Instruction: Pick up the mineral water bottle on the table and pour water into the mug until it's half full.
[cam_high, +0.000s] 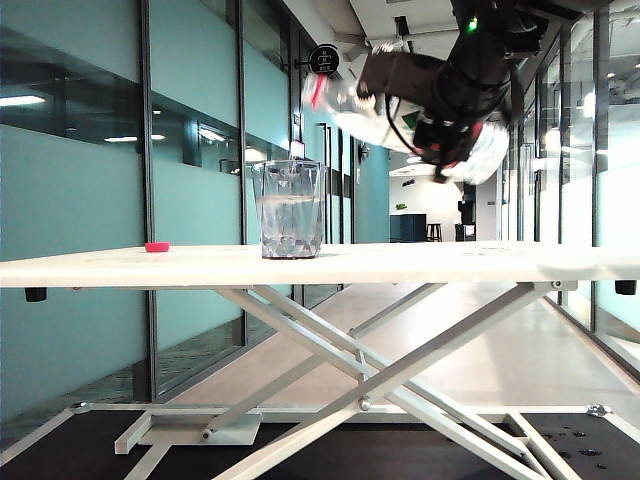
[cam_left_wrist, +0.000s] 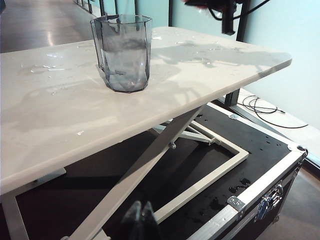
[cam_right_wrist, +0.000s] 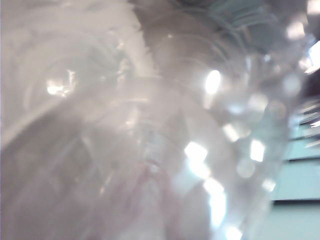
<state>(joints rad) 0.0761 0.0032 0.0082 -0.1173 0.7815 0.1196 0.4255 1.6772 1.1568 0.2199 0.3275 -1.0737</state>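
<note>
The clear faceted mug (cam_high: 290, 210) stands on the white table (cam_high: 450, 262), with water up to a little above its middle. Above and to its right in the exterior view, my right gripper (cam_high: 440, 140) is shut on the mineral water bottle (cam_high: 360, 110). The bottle lies tipped almost level, its red neck ring toward the mug's side. In the right wrist view the blurred bottle (cam_right_wrist: 150, 140) fills the picture and hides the jaws. My left gripper (cam_left_wrist: 141, 215) hangs shut and empty above the level of the tabletop, away from the mug (cam_left_wrist: 122, 52).
A small red cap (cam_high: 157, 246) lies on the tabletop left of the mug. Water drops (cam_left_wrist: 42, 68) spot the tabletop. Under the table are the white scissor legs (cam_high: 380, 370) and a black case with metal edges (cam_left_wrist: 260, 190). Cables (cam_left_wrist: 265, 107) lie on the floor.
</note>
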